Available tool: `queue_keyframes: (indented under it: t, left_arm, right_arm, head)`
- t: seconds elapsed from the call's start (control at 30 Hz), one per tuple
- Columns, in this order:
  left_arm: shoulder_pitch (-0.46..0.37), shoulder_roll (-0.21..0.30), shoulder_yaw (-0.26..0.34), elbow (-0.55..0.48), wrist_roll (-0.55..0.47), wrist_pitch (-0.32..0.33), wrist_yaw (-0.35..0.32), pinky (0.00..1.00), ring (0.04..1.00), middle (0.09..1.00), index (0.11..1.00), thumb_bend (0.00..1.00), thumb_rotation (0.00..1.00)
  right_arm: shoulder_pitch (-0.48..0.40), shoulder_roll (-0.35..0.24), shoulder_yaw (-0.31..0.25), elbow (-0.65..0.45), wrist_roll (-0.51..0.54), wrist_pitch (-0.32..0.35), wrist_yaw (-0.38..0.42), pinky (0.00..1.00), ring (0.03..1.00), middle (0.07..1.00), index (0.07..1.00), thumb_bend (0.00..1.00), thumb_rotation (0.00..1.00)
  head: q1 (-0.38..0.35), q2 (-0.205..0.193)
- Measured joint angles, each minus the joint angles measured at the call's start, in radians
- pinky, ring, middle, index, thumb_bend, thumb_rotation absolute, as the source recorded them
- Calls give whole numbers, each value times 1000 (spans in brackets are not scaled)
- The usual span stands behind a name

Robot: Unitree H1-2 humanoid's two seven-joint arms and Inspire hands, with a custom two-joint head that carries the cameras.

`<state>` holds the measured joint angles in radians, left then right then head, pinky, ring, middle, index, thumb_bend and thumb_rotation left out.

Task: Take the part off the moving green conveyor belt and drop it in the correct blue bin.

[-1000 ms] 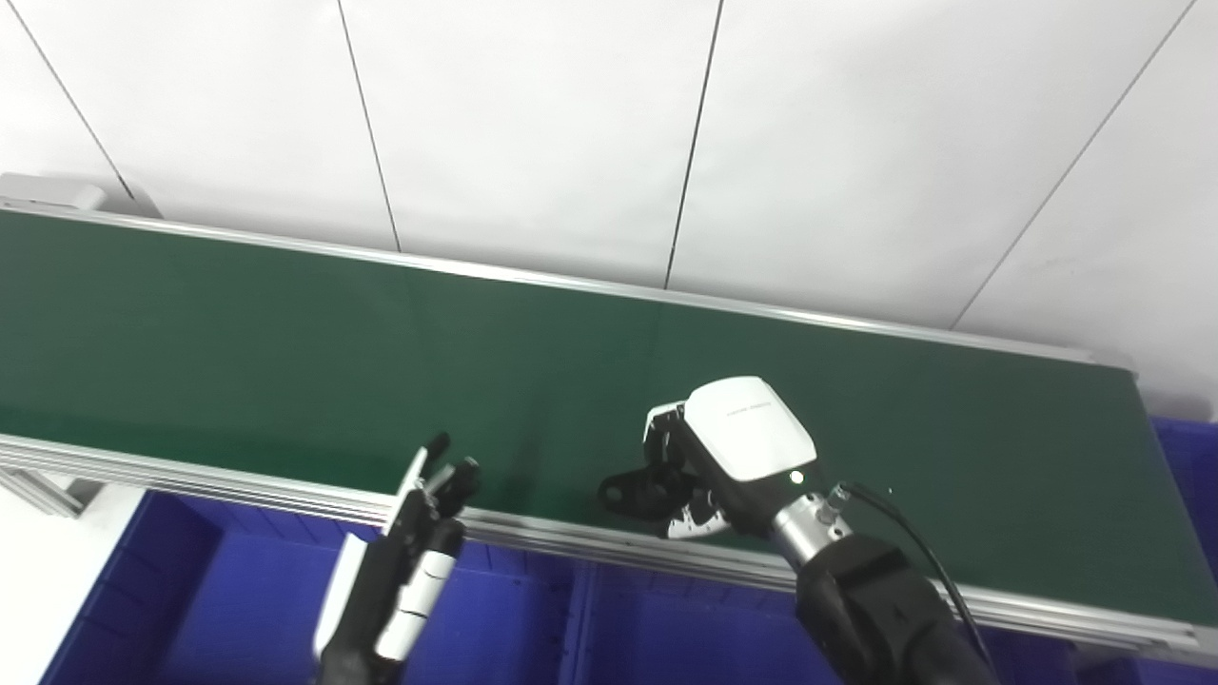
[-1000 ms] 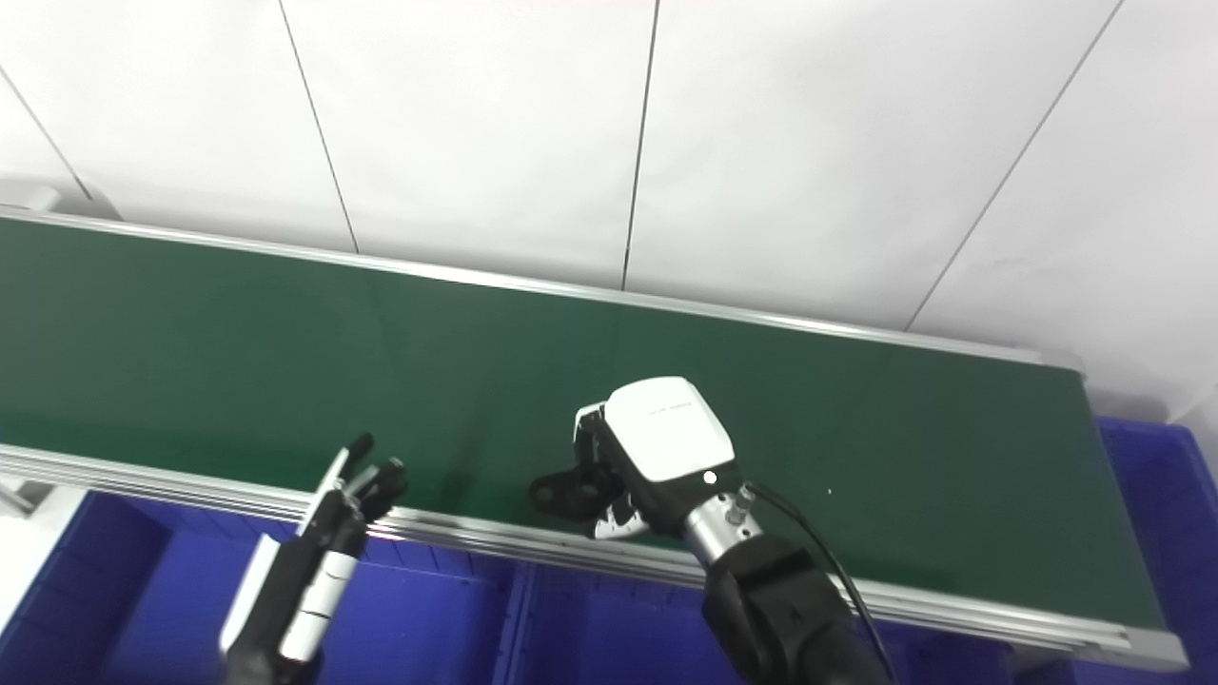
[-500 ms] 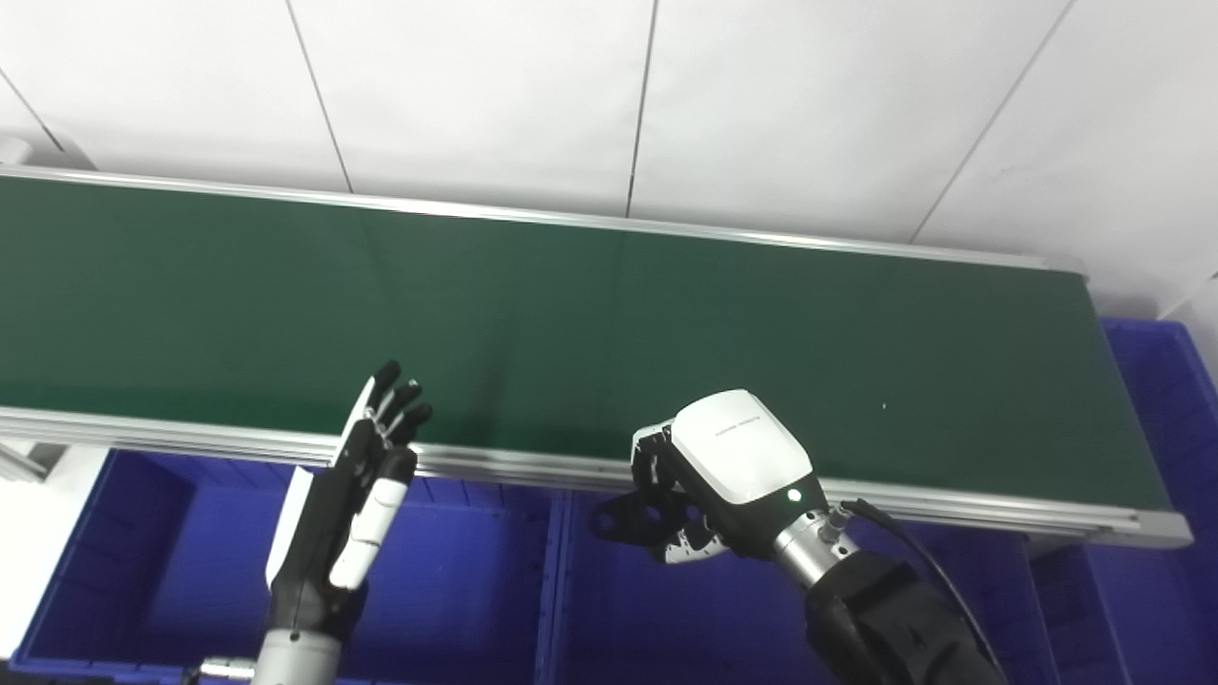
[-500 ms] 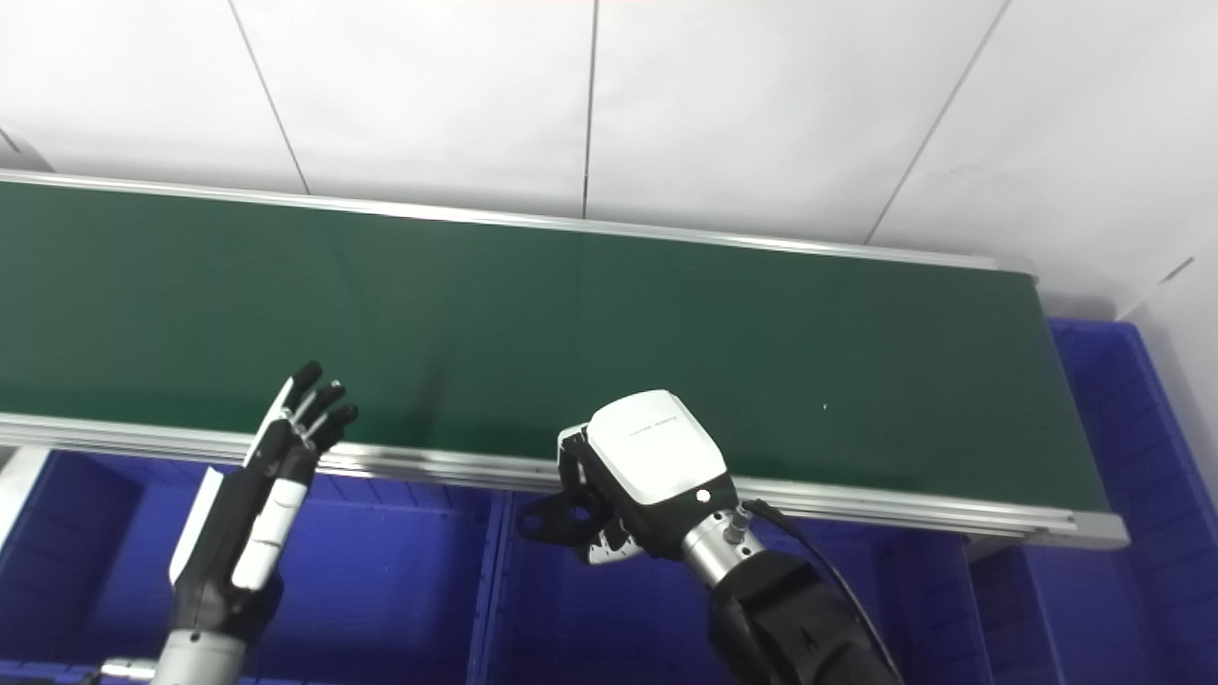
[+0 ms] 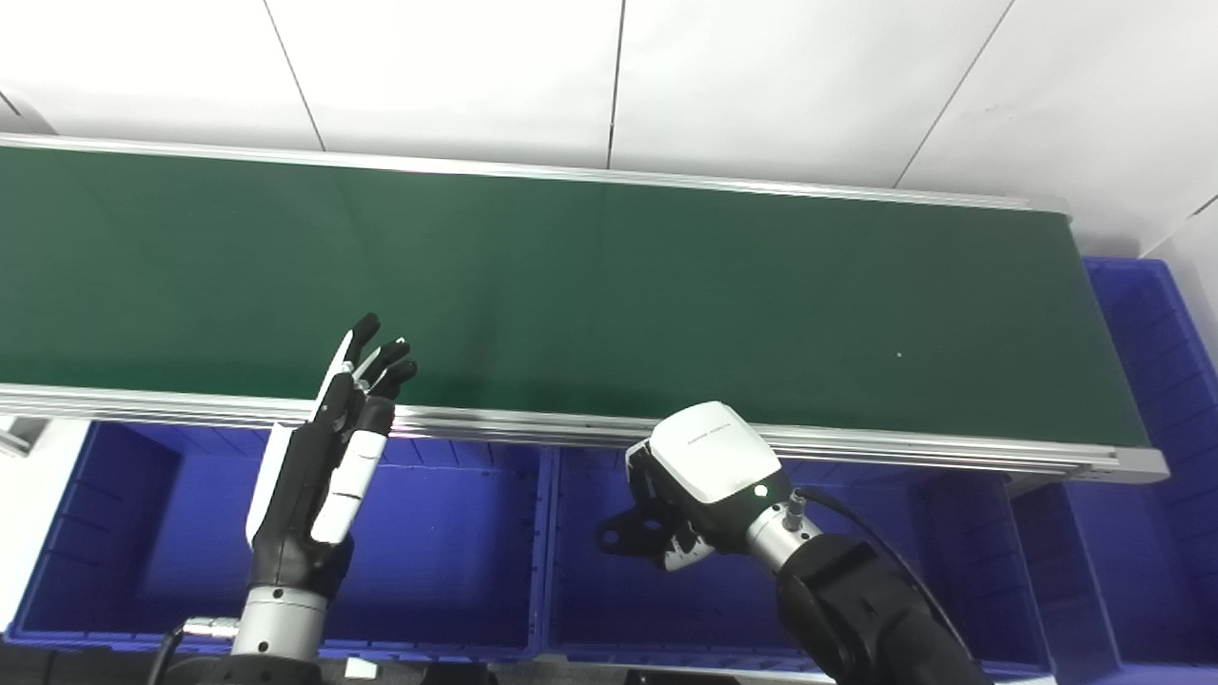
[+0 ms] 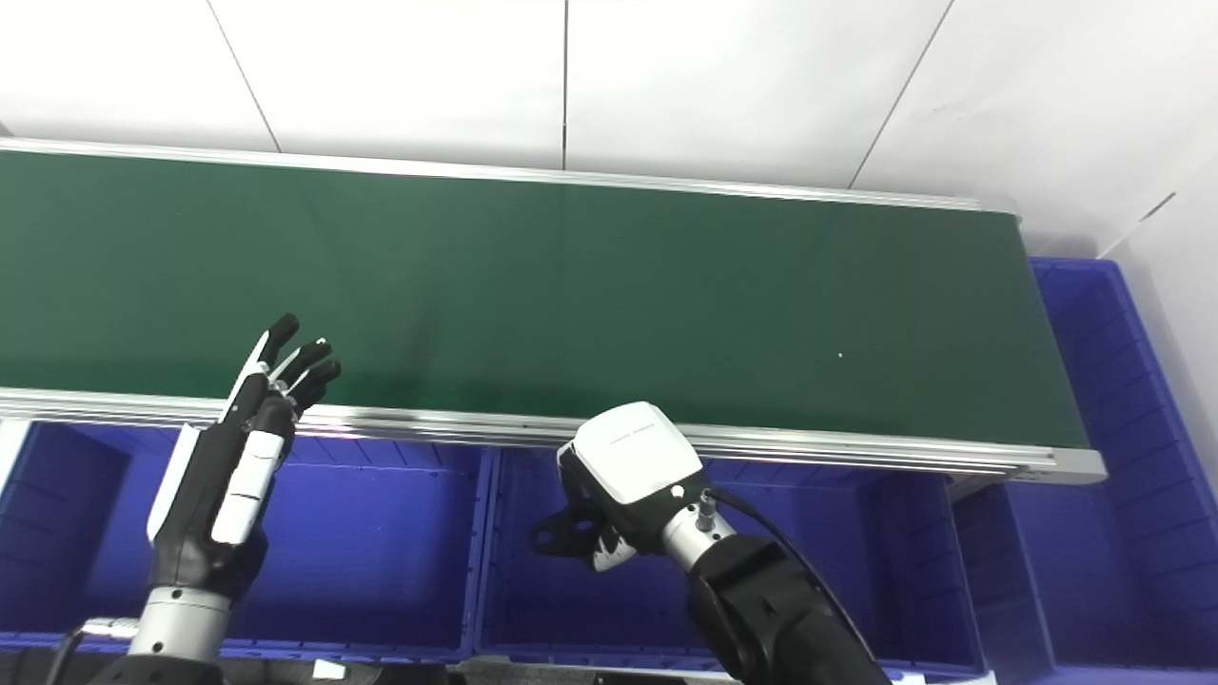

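Right hand (image 5: 699,480), lower centre of frame: fingers clamped on black part (image 5: 628,533), held above middle blue bin (image 5: 571,561). Left hand (image 5: 328,457), lower left: fingers spread, holding nothing, over left blue bin (image 5: 152,533). Green conveyor belt (image 5: 609,285) spanned mid-frame.

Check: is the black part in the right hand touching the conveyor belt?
Apart. In the left eye view the black part in the right hand hangs over the middle bin, below the belt rail.

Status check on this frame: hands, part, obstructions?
Right hand shut on black part, over the middle blue bin. Left hand open, empty, raised over the left bin. Green belt bare. Nothing blocking the drop.
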<state>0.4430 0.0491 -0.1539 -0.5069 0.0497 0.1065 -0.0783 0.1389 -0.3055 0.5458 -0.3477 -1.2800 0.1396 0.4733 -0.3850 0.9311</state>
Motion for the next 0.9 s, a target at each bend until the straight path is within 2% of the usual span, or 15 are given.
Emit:
queue_keyframes:
  t: [0.07, 0.1, 0.13, 0.17, 0.2, 0.23, 0.27, 0.4, 0.6, 0.67, 0.73, 0.8, 0.9]
  left_arm:
    - [0, 0, 0, 0, 0, 4, 0, 918, 872, 894, 963, 603, 877]
    - [0, 0, 0, 0, 0, 7, -1, 918, 872, 893, 962, 599, 876]
    - [0, -1, 0, 0, 0, 9, -1, 917, 873, 892, 961, 598, 876]
    - [0, -1, 0, -1, 0, 9, -1, 917, 872, 890, 960, 594, 880]
    - [0, -1, 0, -1, 0, 11, -1, 918, 871, 889, 960, 589, 885]
    - [0, -2, 0, -1, 0, 13, -1, 918, 871, 889, 961, 587, 886]
    - [0, -2, 0, -1, 1, 13, -1, 918, 870, 887, 961, 578, 889]
    - [0, -4, -2, -1, 7, 14, 0, 915, 867, 881, 958, 580, 887]
    - [5, -13, -15, 0, 24, 13, 0, 923, 878, 887, 964, 591, 891]
    - [8, -17, -20, 0, 25, 13, 0, 926, 883, 892, 967, 581, 885]
    - [13, -23, -23, 0, 25, 13, 0, 923, 883, 893, 967, 559, 880]
    - [19, -27, -28, 0, 26, 13, 0, 908, 876, 891, 967, 555, 889]
    - [21, -28, -35, 0, 43, 11, 0, 898, 873, 890, 965, 546, 895]
  right_arm:
    - [0, 0, -5, 3, -6, 0, -6, 396, 349, 474, 490, 527, 12]
    - [0, 0, -6, 4, -15, 0, -10, 373, 351, 428, 569, 742, 277]
    - [0, 1, -7, 4, -28, 0, -10, 364, 351, 413, 596, 814, 367]
    - [1, 3, -8, 5, -40, 0, -8, 408, 424, 512, 652, 913, 508]
    - [3, 6, -10, 4, -54, 0, -4, 437, 465, 567, 683, 965, 580]
    - [5, 10, -13, 4, -69, 1, 5, 441, 470, 574, 687, 972, 588]
    - [7, 16, -17, 3, -81, 1, 21, 503, 513, 615, 717, 990, 642]
    - [19, 35, -37, -11, -80, 1, 76, 633, 613, 685, 774, 1000, 703]
    - [41, 55, -99, -81, -13, 5, 161, 708, 693, 750, 809, 1000, 734]
    - [62, 78, -147, -157, 43, 43, 215, 683, 702, 751, 812, 1000, 705]
    - [84, 119, -213, -262, 117, 99, 263, 622, 706, 751, 817, 1000, 719]
    - [103, 159, -258, -352, 177, 149, 288, 604, 725, 772, 826, 998, 772]
    - [170, 214, -317, -460, 296, 213, 301, 577, 703, 767, 821, 970, 785]
  head:
    - [0, -2]
    - [0, -3]
    - [0, -3]
    - [3, -6]
    - [3, -6]
    - [3, -6]
    - [5, -8]
    - [9, -11]
    - [29, -20]
    - [34, -20]
    - [38, -20]
    - [41, -21]
    - [44, -25]
